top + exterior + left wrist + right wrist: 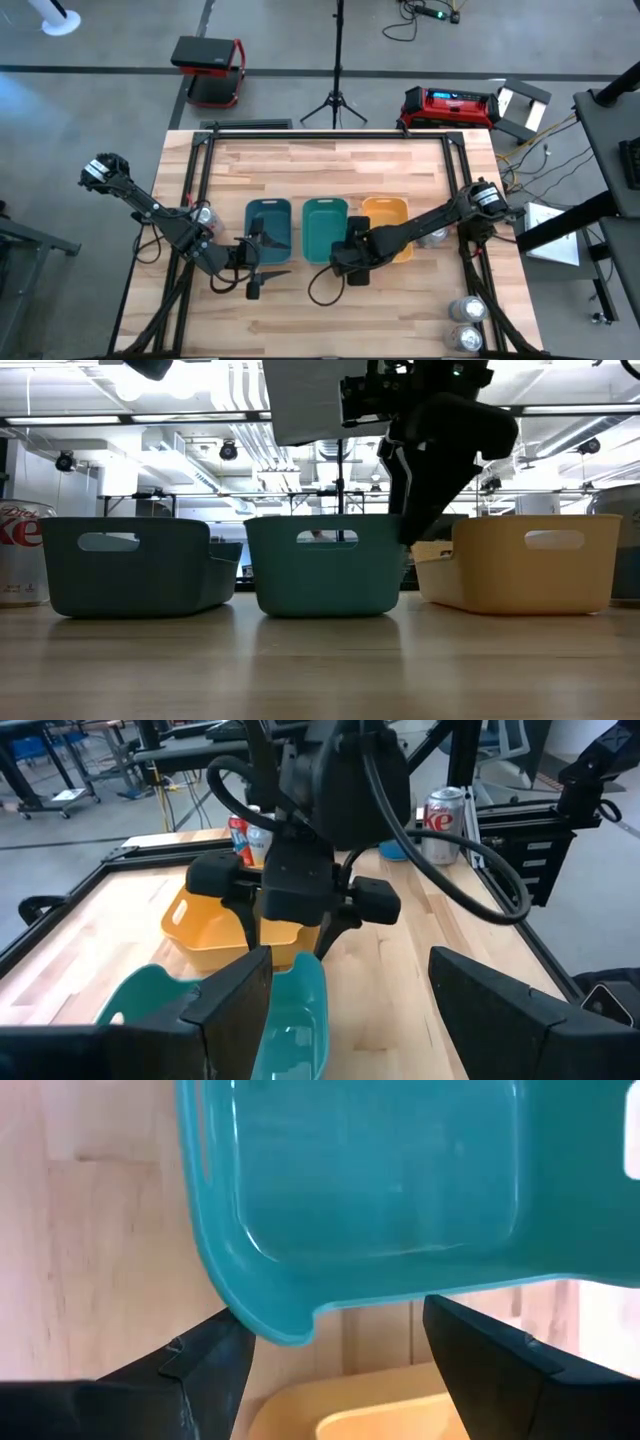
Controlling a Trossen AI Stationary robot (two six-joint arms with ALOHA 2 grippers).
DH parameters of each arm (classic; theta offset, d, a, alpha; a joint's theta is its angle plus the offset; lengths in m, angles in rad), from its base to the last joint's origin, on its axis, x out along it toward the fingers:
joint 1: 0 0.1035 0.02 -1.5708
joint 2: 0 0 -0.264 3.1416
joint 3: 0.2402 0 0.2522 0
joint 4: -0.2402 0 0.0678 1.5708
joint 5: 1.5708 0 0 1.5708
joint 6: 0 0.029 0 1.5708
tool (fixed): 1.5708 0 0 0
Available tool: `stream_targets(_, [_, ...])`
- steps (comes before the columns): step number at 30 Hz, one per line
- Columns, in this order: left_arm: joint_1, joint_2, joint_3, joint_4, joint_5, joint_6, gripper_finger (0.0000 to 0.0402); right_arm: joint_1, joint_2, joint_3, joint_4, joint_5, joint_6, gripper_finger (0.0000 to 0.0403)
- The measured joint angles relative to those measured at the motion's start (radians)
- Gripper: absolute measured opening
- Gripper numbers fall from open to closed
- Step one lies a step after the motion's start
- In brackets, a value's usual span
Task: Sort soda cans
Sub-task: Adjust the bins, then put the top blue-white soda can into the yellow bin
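My right claw [345,262], fingers wide and empty, hangs at the middle teal plastic tray [324,228]; the nearest upright silver metal soda cans [466,323] stand toward lower right, nearer my right arm

Three trays are sitting in a row mid-table: a dark teal tray [268,226], a teal tray [322,228] just beside it, then an orange tray [392,218]. The right gripper [352,262] is hanging over the teal tray's near corner, while the left gripper [258,268] is hovering open by the dark teal one. Two silver cans [466,322] are standing well apart from the orange tray, at the table's near right corner.
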Motion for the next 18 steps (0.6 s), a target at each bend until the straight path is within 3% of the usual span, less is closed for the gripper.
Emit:
stream_targets(8, [0.0, 0.0, 0.0, -0.004, 0.0, -0.003, 0.0254, 0.0, -0.023, 0.001, -0.021, -0.073, -0.005, 0.0278])
stream_targets(12, [0.0, 0.0, 0.0, -0.027, 0.0, -0.022, 0.0254, 0.001, -0.097, 0.046, -0.165, -0.076, 0.041, 0.0288])
stream_targets(18, [0.0, 0.0, 0.0, -0.053, 0.0, -0.055, 0.0254, 0.004, -0.253, 0.04, -0.491, -0.115, 0.293, 0.0327])
